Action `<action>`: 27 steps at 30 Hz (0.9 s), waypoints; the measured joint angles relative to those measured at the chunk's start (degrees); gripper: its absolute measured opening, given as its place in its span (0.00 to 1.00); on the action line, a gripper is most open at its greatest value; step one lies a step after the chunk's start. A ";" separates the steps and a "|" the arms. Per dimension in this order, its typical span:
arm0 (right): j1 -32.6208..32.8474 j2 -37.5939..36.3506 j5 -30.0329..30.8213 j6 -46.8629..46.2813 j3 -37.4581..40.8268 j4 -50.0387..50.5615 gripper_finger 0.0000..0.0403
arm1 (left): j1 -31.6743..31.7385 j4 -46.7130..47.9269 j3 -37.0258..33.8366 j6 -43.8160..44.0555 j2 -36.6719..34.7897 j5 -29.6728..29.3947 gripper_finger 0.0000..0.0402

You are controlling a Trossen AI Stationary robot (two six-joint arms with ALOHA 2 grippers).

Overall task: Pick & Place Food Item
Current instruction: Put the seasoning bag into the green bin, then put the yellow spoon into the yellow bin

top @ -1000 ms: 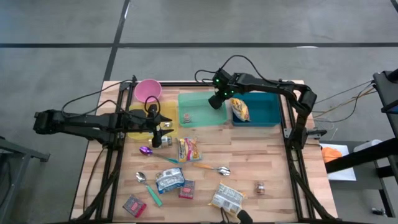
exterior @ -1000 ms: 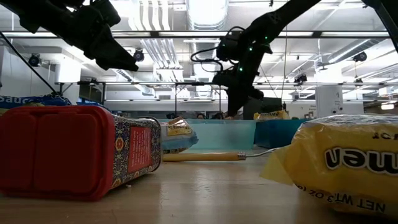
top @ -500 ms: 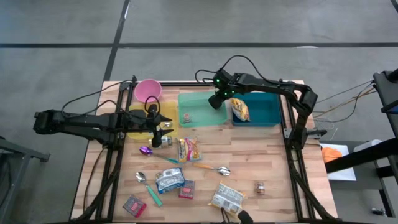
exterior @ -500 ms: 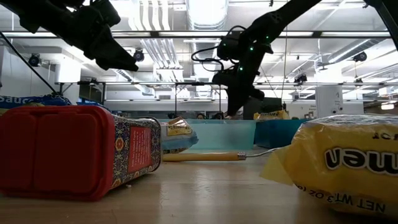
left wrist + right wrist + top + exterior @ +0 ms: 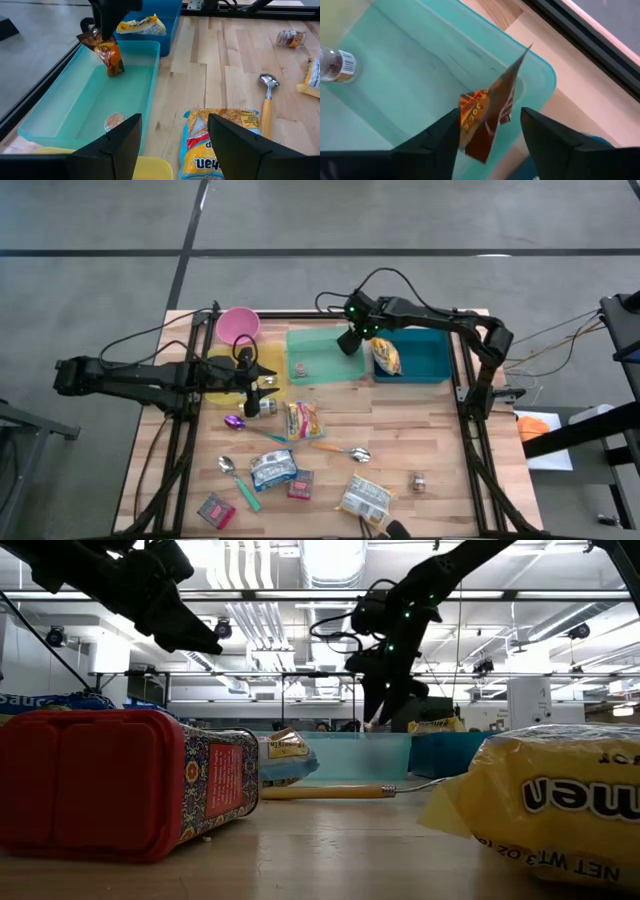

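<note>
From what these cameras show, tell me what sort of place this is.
Probably a robotics lab or industrial workspace. Exposed ceiling ducts and strip lights run overhead in the low view, a black metal frame edges the wooden slat table, and cables trail across a bare concrete floor.

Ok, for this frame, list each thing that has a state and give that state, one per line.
right gripper: open, over the teal bin
orange snack packet: between the open fingers, upright, above the bin floor
teal bin: holds one small jar
small jar: standing upright in the teal bin
blue bin: holds a yellow snack bag
left gripper: open, empty, near the yellow container
pink cup: upright
</note>
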State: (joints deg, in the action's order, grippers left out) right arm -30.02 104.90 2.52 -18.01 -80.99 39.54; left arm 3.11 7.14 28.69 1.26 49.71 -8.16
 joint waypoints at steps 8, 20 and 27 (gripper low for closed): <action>2.07 -8.12 1.01 -1.70 0.02 5.26 0.55 | 0.00 0.45 0.30 0.24 0.00 0.19 0.59; 15.32 -20.47 8.39 -5.23 3.40 11.64 0.55 | -0.07 0.24 2.47 4.72 0.00 3.70 0.59; 22.54 -22.27 10.50 -9.66 7.99 11.69 0.55 | -0.07 0.62 2.34 6.27 0.81 3.72 0.59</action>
State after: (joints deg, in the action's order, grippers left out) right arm -7.48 82.63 13.02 -27.67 -73.00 51.23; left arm 3.05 7.76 31.02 7.53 50.52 -4.44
